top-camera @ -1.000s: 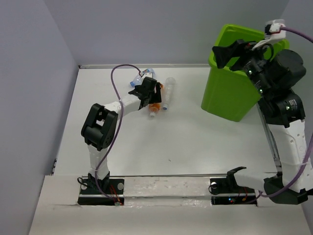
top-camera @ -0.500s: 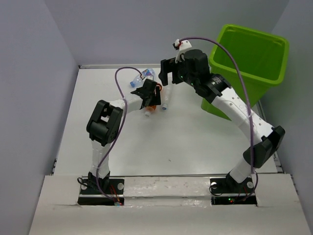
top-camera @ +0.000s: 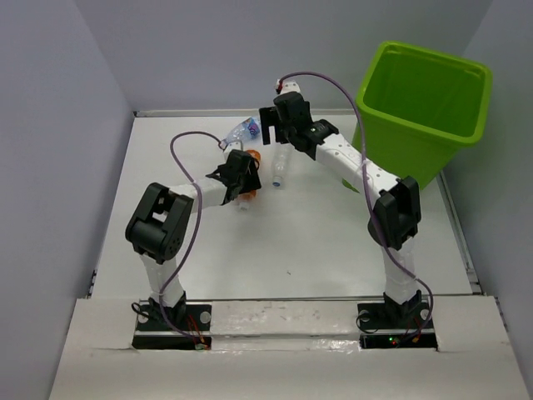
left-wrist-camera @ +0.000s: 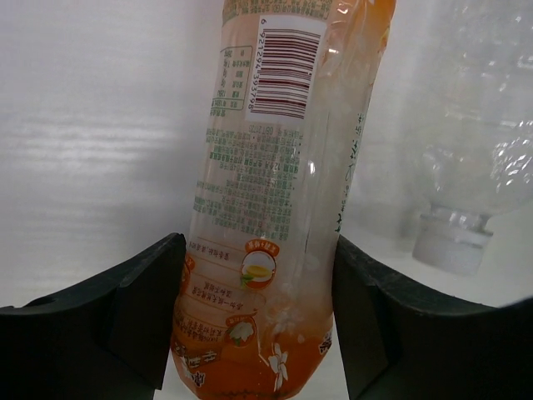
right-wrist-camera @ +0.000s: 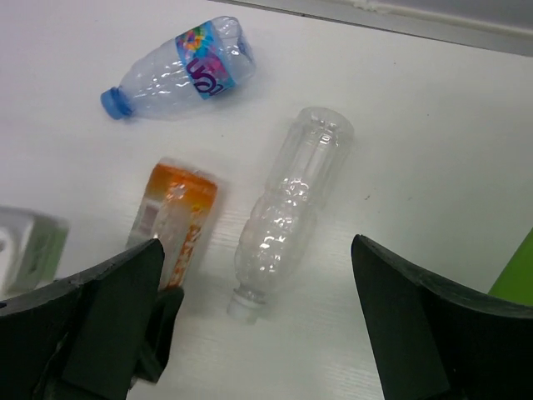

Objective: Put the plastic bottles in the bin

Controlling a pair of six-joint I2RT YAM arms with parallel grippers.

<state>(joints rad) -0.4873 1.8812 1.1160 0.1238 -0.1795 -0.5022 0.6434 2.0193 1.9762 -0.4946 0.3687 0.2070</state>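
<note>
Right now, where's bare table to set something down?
Bare: the table near middle, between left arm and right arm, plus its far left corner. Crowded: far middle, around the orange bottle, clear bottle and blue-label bottle.

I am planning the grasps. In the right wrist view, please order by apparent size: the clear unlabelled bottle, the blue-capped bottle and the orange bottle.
1. clear unlabelled bottle, the longest.
2. blue-capped bottle.
3. orange bottle, smallest as seen, but its lower end is hidden, so this rank is unsure.
</note>
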